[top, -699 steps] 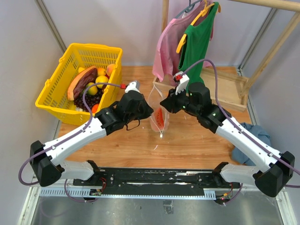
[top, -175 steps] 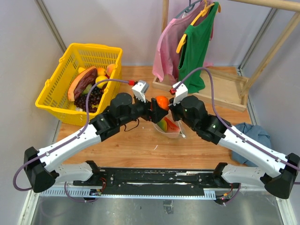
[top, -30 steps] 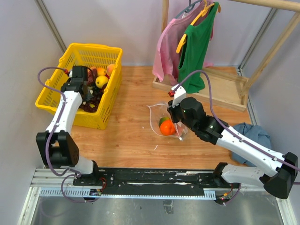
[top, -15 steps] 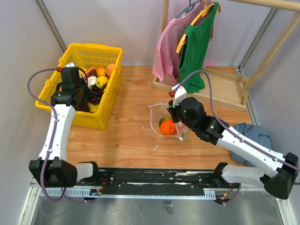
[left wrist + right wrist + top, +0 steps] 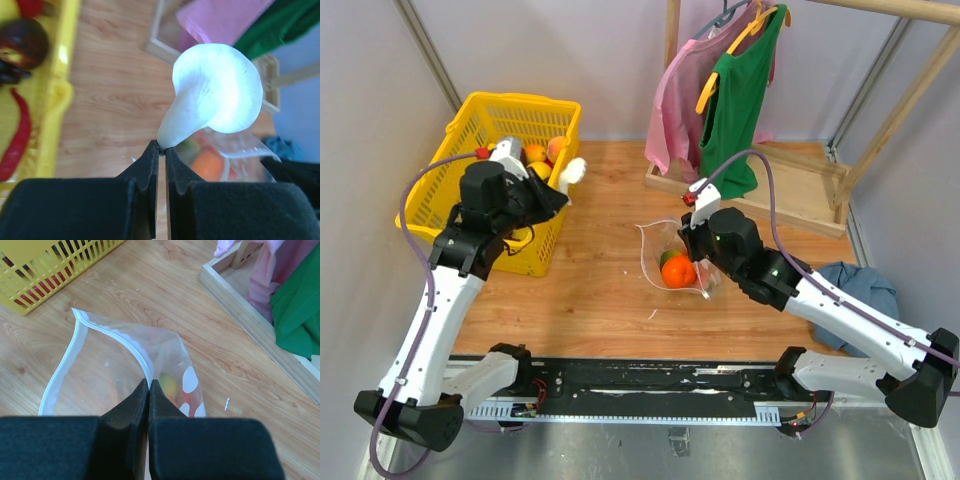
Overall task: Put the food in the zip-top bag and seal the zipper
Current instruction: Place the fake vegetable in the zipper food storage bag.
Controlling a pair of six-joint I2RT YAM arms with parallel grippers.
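Top external: left arm reaches out over the near right corner of the yellow basket; right arm sits at the zip-top bag mid-table.
Left gripper: nearly closed, nipping the thin stem tip of a white mushroom, lifted clear of the basket.
Right gripper: fully closed on the bag's rim, lifting one side of the zipper so the mouth gapes.
Bag contents: an orange, a green piece beside it, something red under (blurred through the plastic).
Bag position: lying on the wood table, well apart from the basket.
Step in hand (my read): carrying the mushroom to the open mouth.
Risk 1: the hold is on the very end of the stem; a quick swing could twist the top-heavy cap out of the jaws.
Risk 2: the floppy mouth is held at one point only; the wide cap may catch the free lip and fold it shut or drag the bag.
Risk 3: fruit lying in the bottom of the bag could shift if nudged.
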